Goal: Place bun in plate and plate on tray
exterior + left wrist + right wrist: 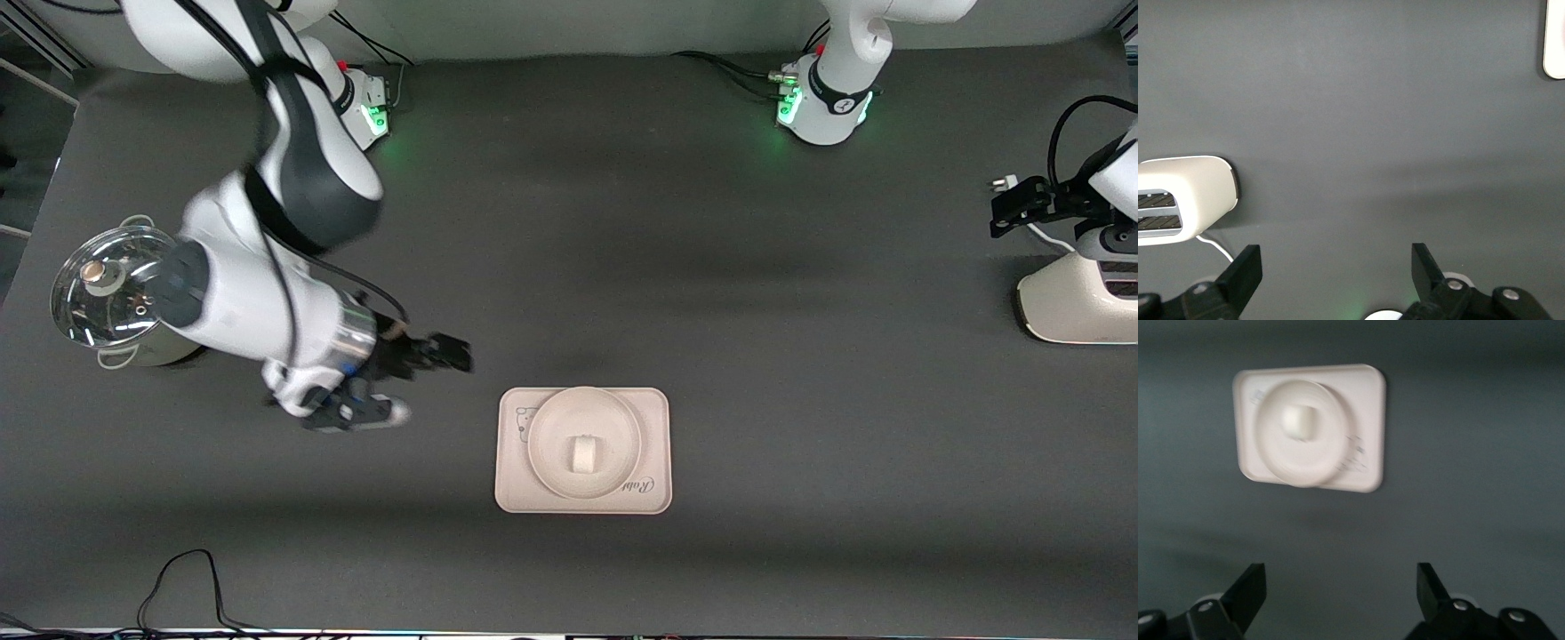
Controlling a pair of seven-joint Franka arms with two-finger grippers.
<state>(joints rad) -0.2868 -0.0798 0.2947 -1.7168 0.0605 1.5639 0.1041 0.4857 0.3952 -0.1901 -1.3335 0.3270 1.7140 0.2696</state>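
The white bun [584, 452] lies in the middle of the round cream plate [551, 444]. The plate sits on the cream rectangular tray [653, 493], near the front camera at mid-table. The right wrist view shows the bun [1298, 421], the plate [1271, 447] and the tray [1368, 393] the same way. My right gripper [1338, 587] is open and empty above bare table, beside the tray toward the right arm's end [369, 396]. My left gripper [1337, 267] is open and empty at the left arm's end of the table [1092, 236], far from the tray.
A cream pot with a glass lid [114, 286] stands at the right arm's end, beside the right arm. A white toaster [1071, 307] stands at the left arm's end, under the left gripper; it also shows in the left wrist view [1185, 199]. A cable [182, 591] lies along the table's front edge.
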